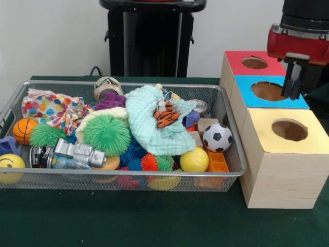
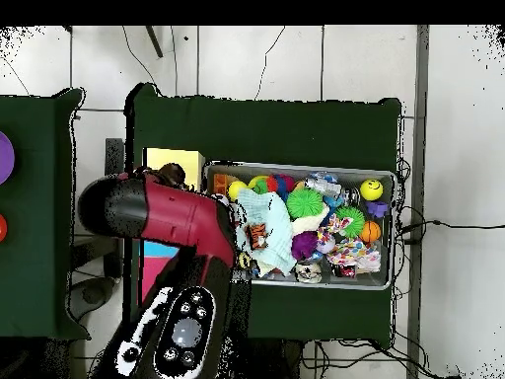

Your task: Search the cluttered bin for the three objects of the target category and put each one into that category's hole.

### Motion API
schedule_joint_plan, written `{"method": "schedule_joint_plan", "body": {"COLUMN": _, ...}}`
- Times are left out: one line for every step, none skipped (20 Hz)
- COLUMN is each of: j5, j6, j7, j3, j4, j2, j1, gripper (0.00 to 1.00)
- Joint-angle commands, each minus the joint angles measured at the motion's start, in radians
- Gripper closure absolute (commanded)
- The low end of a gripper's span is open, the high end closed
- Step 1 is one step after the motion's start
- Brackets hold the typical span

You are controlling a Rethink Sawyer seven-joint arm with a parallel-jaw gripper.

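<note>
The wire-mesh bin stands on the green table, full of toys; it also shows in the overhead view. A heap of white fabric with coloured dots lies in its far left corner, and in the overhead view near the bin's lower right. I cannot tell how many pieces the heap holds. The yellow-topped box's hole is empty, right of the bin. My gripper hangs over the blue-topped box, apart from the bin, with nothing seen in it. In the overhead view the arm hides it.
A mint-green cloth with a small tiger toy covers the bin's middle. A spiky green ball, a soccer ball and a yellow ball lie around it. The blue-topped box and red-topped box stand behind the yellow one.
</note>
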Motion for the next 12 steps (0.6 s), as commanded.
{"method": "schedule_joint_plan", "body": {"j5": -0.07, "j6": 0.039, "j7": -0.042, "j3": 0.125, "j4": 0.151, "j2": -0.073, "j1": -0.136, "gripper": 1.0}}
{"method": "schedule_joint_plan", "body": {"j5": -0.083, "j6": 0.033, "j7": -0.063, "j3": 0.132, "j4": 0.16, "j2": -0.08, "j1": -0.155, "gripper": 1.0}}
{"method": "schedule_joint_plan", "body": {"j5": -0.1, "j6": 0.029, "j7": -0.081, "j3": 0.135, "j4": 0.17, "j2": -0.089, "j1": -0.172, "gripper": 1.0}}
{"method": "schedule_joint_plan", "body": {"j5": -0.117, "j6": 0.018, "j7": -0.102, "j3": 0.145, "j4": 0.183, "j2": -0.099, "j1": -0.194, "gripper": 1.0}}
{"method": "schedule_joint_plan", "body": {"j5": -0.131, "j6": 0.01, "j7": -0.121, "j3": 0.156, "j4": 0.198, "j2": -0.11, "j1": -0.216, "gripper": 1.0}}
{"method": "schedule_joint_plan", "body": {"j5": -0.146, "j6": 0.001, "j7": -0.141, "j3": 0.167, "j4": 0.213, "j2": -0.12, "j1": -0.238, "gripper": 1.0}}
{"method": "schedule_joint_plan", "body": {"j5": -0.163, "j6": -0.004, "j7": -0.154, "j3": 0.176, "j4": 0.223, "j2": -0.129, "j1": -0.257, "gripper": 1.0}}
{"method": "schedule_joint_plan", "body": {"j5": -0.186, "j6": -0.006, "j7": -0.163, "j3": 0.18, "j4": 0.227, "j2": -0.134, "j1": -0.269, "gripper": 1.0}}
{"method": "schedule_joint_plan", "body": {"j5": -0.207, "j6": -0.015, "j7": -0.168, "j3": 0.186, "j4": 0.234, "j2": -0.142, "j1": -0.282, "gripper": 1.0}}
{"method": "schedule_joint_plan", "body": {"j5": -0.229, "j6": -0.021, "j7": -0.173, "j3": 0.191, "j4": 0.239, "j2": -0.148, "j1": -0.293, "gripper": 1.0}}
{"method": "schedule_joint_plan", "body": {"j5": -0.25, "j6": -0.017, "j7": -0.175, "j3": 0.195, "j4": 0.243, "j2": -0.153, "j1": -0.305, "gripper": 1.0}}
{"method": "schedule_joint_plan", "body": {"j5": -0.27, "j6": -0.013, "j7": -0.178, "j3": 0.199, "j4": 0.247, "j2": -0.158, "j1": -0.316, "gripper": 1.0}}
